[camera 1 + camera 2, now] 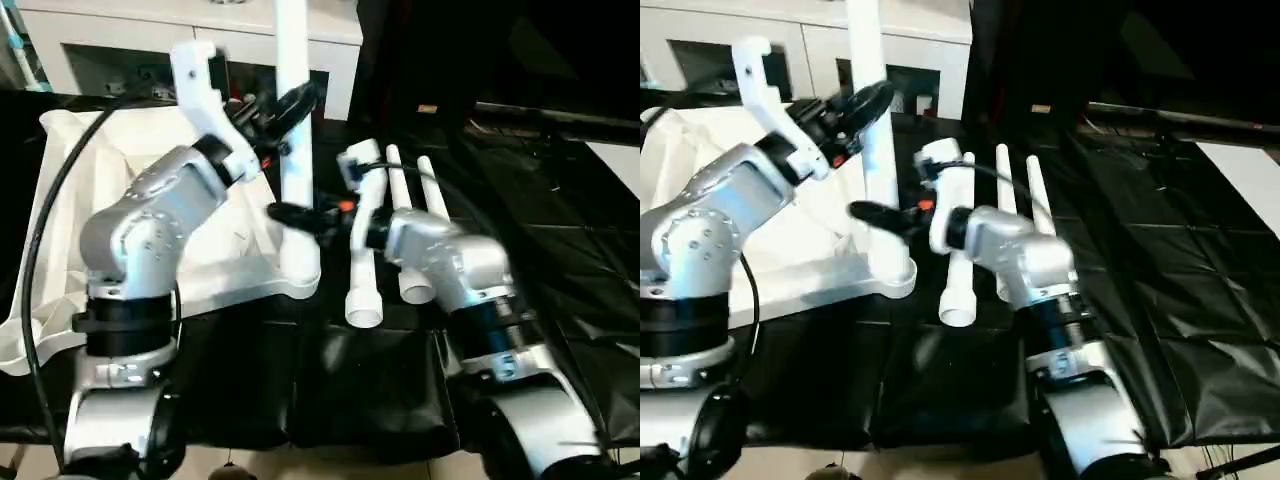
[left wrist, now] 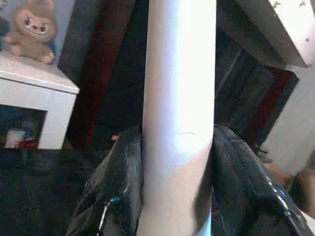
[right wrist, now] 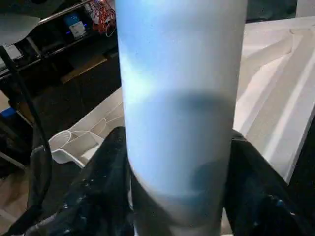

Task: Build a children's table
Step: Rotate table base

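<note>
Black mat (image 1: 560, 260); leg (image 1: 293, 120) upright in tabletop (image 1: 150, 200) socket, both pincers (image 1: 295, 105) (image 1: 300, 215) gripping it.

- Right of the right claw (image 1: 300, 215), three loose legs (image 1: 400, 240) lie side by side.
- Beyond them, bare black mat (image 1: 560, 250) lies open.

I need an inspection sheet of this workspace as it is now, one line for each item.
Surface: black sheet covers it.
Job's things: white plastic tabletop lies underside up; upright white tube leg stands at its near corner; three spare white tube legs lie beside.
Clutter: nothing seen.
Grippers: left pincer and right pincer both clamp the upright leg.
Cables: black cable crosses the tabletop.
Surroundings: white cabinet; plush toy.
</note>
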Robot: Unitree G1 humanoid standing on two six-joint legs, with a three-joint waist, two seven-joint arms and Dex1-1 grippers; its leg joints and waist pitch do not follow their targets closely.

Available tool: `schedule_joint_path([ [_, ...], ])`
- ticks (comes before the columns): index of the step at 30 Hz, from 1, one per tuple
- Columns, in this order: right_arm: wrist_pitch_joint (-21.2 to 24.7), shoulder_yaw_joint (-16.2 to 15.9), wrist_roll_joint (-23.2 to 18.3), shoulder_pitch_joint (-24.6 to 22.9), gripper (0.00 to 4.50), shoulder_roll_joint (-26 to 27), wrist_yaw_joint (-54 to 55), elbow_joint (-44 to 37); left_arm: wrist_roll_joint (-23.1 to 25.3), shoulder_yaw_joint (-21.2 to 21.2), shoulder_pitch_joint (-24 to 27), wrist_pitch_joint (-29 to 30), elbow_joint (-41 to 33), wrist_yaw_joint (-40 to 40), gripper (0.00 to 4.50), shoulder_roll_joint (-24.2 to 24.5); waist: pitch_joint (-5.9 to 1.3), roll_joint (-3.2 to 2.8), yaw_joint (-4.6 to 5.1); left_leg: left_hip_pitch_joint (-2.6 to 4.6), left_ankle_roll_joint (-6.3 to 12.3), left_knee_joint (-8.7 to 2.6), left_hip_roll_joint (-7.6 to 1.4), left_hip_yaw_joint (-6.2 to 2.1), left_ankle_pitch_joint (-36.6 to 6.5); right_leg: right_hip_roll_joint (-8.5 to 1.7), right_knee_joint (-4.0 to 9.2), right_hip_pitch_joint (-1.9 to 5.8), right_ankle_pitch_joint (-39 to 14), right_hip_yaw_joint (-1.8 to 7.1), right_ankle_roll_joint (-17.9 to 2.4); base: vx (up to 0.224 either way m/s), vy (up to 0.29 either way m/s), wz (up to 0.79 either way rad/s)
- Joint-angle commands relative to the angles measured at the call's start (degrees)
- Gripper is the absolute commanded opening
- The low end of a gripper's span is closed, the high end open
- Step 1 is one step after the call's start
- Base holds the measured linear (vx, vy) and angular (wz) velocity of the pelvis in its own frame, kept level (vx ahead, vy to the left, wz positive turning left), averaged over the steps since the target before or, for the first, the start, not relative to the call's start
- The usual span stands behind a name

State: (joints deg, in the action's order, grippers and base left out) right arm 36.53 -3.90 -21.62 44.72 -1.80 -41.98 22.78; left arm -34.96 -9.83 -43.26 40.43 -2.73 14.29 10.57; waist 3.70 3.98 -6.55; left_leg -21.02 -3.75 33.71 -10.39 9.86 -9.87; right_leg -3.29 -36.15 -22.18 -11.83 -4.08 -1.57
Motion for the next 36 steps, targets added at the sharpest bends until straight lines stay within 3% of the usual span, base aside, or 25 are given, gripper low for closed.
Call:
schedule_joint_path([
  [1,-1.0,-0.2,0.7,0.4,2.06,0.0,0.3,0.7,0.8,-0.1,-0.1,-0.3,-1.6,-1.0,1.74,-0.2,-4.20,-0.76,-0.04,0.76,-2.82,-3.65,-2.87,-0.93,-6.4,-5.19,3.72,2.97,-4.0,3.36,-8.4,0.000,0.000,0.00],
  [4,-1.3,-0.2,0.8,0.4,1.92,0.3,0.4,0.9,0.8,0.0,0.3,-0.1,-2.3,-1.3,1.74,-0.1,-4.19,-0.49,-0.05,0.71,-2.73,-3.67,-2.87,-0.94,-6.2,-5.21,3.67,3.02,-4.2,3.35,-8.2,0.000,0.000,0.00],
  [9,-1.8,-0.3,0.7,0.5,1.86,0.1,0.0,1.2,0.9,0.3,0.6,0.2,-2.9,-1.1,1.74,0.2,-4.20,-0.63,-0.03,0.75,-2.73,-3.67,-2.90,-0.95,-5.6,-5.11,3.54,2.95,-2.5,3.31,-8.5,0.000,0.000,0.00],
  [10,-1.9,-0.3,0.7,0.5,1.86,0.0,-0.3,1.2,1.0,0.5,0.7,0.6,-3.0,-1.0,2.09,0.6,-4.20,-0.59,-0.04,0.74,-2.73,-3.66,-2.88,-0.93,-5.7,-5.12,3.54,2.96,-2.6,3.32,-8.5,0.000,0.000,0.00],
  [13,-2.0,-1.4,0.4,0.1,1.86,-1.5,-3.7,0.5,-6.1,-0.7,1.0,4.3,-4.4,4.6,2.46,1.2,-4.17,-0.58,-0.11,0.72,-2.80,-3.54,-2.69,-0.80,-5.8,-5.09,3.55,2.99,-3.0,3.32,-8.8,0.000,0.000,0.00],
  [15,-1.6,-3.6,-0.3,-1.2,1.85,-4.0,-9.3,-1.9,-11.2,-1.3,1.8,7.2,-6.0,9.4,2.58,2.5,-4.20,-0.70,-0.19,0.63,-2.73,-3.54,-2.78,-0.88,-5.8,-5.08,3.39,3.10,-2.3,3.25,-9.4,0.000,0.000,0.00],
  [16,-1.3,-4.6,-0.9,-2.0,1.85,-5.3,-12.3,-3.3,-13.0,-1.0,2.5,8.1,-6.8,12.6,2.85,3.6,-4.18,-0.64,-0.23,0.60,-2.31,-3.46,-2.70,-0.82,-5.4,-4.95,3.34,3.17,-1.2,3.25,-9.6,0.000,0.000,0.00],
  [19,-1.2,-6.1,-2.0,-3.4,1.85,-7.9,-17.8,-6.2,-15.4,0.2,4.3,9.2,-7.6,20.5,2.96,6.7,-4.05,-0.59,-0.27,0.63,-1.46,-3.56,-2.72,-0.82,-5.9,-4.95,3.51,3.08,-2.9,3.26,-9.3,0.000,0.000,0.00],
  [23,-1.7,-7.6,-2.4,-4.6,1.85,-10.5,-22.0,-8.3,-16.6,1.3,5.4,10.3,-8.0,26.2,2.99,9.5,-3.89,-0.92,-0.18,0.88,-2.13,-3.77,-2.86,-0.93,-8.7,-5.00,3.97,2.88,-7.6,3.29,-8.9,0.000,0.000,0.00],
  [26,-1.5,-8.4,-2.9,-5.2,1.85,-12.2,-25.0,-9.5,-17.3,1.2,5.0,11.4,-7.3,26.8,2.99,10.5,-3.92,-1.07,-0.19,0.90,-2.41,-3.75,-2.85,-0.99,-9.3,-5.02,4.02,2.91,-7.9,3.27,-9.2,0.000,0.000,0.00],
  [28,-1.2,-9.0,-3.0,-5.7,1.85,-13.3,-26.7,-10.5,-17.8,1.1,4.9,11.6,-6.7,27.7,2.72,11.0,-3.93,-1.17,-0.32,0.91,-2.43,-3.72,-2.91,-1.01,-9.2,-5.04,3.91,2.86,-7.4,3.31,-9.4,0.000,0.000,0.00],
  [36,-2.0,-10.8,-1.7,-6.0,1.85,-14.5,-28.1,-10.4,-19.4,1.2,5.2,12.3,-6.9,29.0,2.22,10.1,-4.07,-0.73,-0.21,0.74,-1.87,-3.53,-2.84,-0.94,-7.8,-5.00,3.76,3.05,-5.5,3.25,-10.3,0.000,0.000,0.00],
])
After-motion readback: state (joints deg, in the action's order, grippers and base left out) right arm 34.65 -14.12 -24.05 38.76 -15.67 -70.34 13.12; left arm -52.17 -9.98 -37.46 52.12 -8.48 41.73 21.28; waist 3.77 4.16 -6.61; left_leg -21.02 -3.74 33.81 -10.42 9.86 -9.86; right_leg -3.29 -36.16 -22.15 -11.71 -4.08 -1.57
